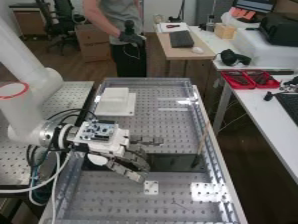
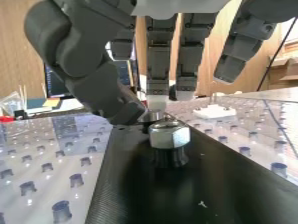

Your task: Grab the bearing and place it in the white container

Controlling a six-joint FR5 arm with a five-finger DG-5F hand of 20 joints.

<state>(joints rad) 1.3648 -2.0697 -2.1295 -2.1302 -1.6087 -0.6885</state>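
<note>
Black and finely textured, the slab lies below our hand. We see its blocky fingers bent and apart, its thumb slanting in near them. Beneath their tips stands the bearing, shiny metal with flat facets. Past the hand, up the perforated bench, we see the smooth, boxy white container.

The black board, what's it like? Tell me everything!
The black board is long, flat and shiny, maybe plastic, with a tiny pale mark on top. It lies across the dotted bench. A silver thing with flat sides, metal by its look, stands up on it. The hand is above the board.
</note>
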